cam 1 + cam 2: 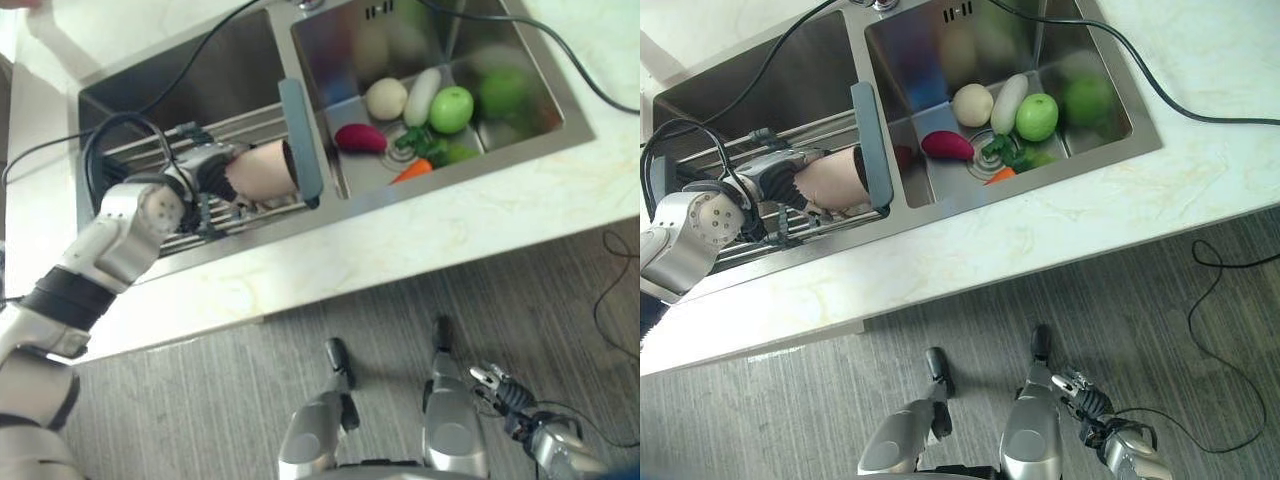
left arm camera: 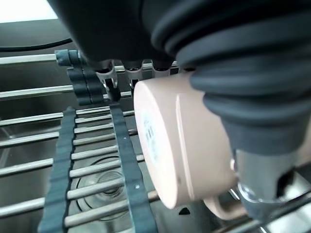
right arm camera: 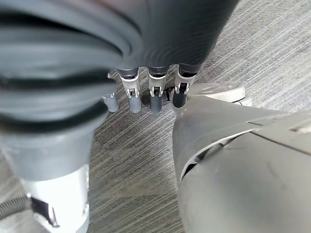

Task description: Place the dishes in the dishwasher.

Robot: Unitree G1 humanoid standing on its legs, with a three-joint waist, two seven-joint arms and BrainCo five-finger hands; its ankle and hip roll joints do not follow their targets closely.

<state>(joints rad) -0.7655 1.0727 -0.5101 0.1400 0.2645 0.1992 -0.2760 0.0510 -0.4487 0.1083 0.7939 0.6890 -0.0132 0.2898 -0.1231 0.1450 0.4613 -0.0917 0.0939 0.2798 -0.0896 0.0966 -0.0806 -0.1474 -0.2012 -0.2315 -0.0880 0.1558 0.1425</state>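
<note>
so, from the left eye view, my left hand [image 1: 212,168] is open round a pale pink mug [image 1: 262,172], which lies on its side on the roll-up rack [image 1: 235,125] that spans the left basin of the steel sink [image 1: 330,190]. the mug's open mouth faces the grey-blue end bar [image 1: 301,140] of the rack. in the right basin lie a green apple [image 1: 451,108], a white radish [image 1: 421,96], a pale round vegetable [image 1: 386,98], a magenta one [image 1: 361,138] and a carrot [image 1: 412,171]. my right hand [image 1: 505,395] hangs low by the grey floor [image 1: 230,385], well apart from the pale marble counter [image 1: 470,215].

from the left wrist, my fingers [image 2: 112,87] and thumb are spread open around the mug, its base toward the camera, handle low, just above the rack's rods.

from the right wrist, my fingers [image 3: 154,95] hang straight and relaxed over the floor, touching nothing.
</note>
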